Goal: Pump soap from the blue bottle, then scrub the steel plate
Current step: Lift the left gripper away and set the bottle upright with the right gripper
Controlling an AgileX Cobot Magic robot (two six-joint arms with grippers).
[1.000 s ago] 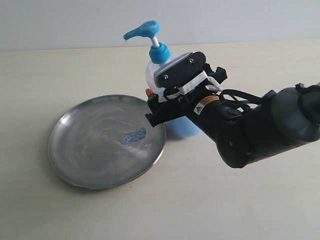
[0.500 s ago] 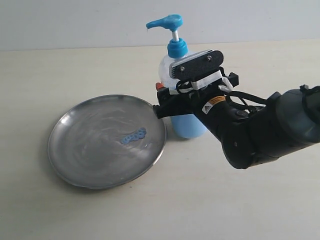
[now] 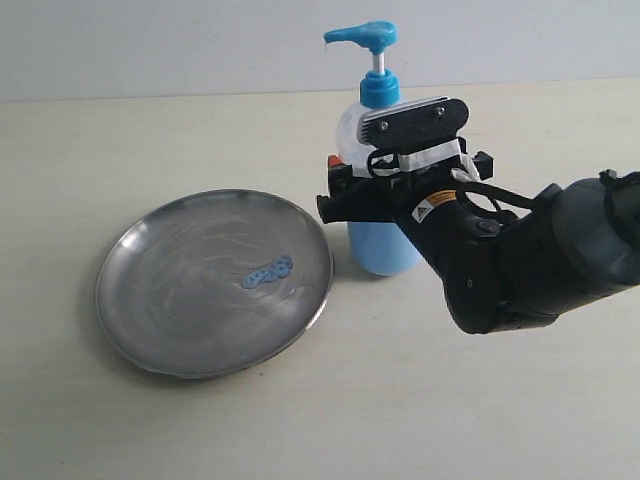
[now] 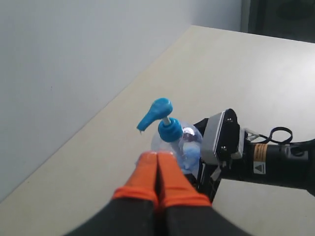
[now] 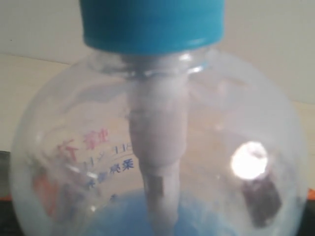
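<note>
The blue bottle (image 3: pixel 380 247) stands upright just right of the steel plate (image 3: pixel 180 300), its blue pump head (image 3: pixel 364 35) pointing left. My right gripper (image 3: pixel 345 186) is shut on the bottle's clear shoulder. In the right wrist view the bottle (image 5: pixel 226 123) fills the frame, with pale blue soap (image 5: pixel 118 216) low inside. A small blue soap blob (image 3: pixel 267 271) lies on the plate. My left gripper (image 4: pixel 158 158) is shut and empty, its orange fingertips pressed together, hovering apart from the bottle (image 4: pixel 189 147). It does not show in the exterior view.
The pale tabletop (image 3: pixel 300 420) runs to a light wall (image 3: pixel 150 40) behind. The right arm's dark body (image 3: pixel 540 260) stretches in from the right edge.
The right gripper has carried the bottle to the right, away from the plate's rim, and brought it from a tilt to upright. The plate and soap blob have not moved.
</note>
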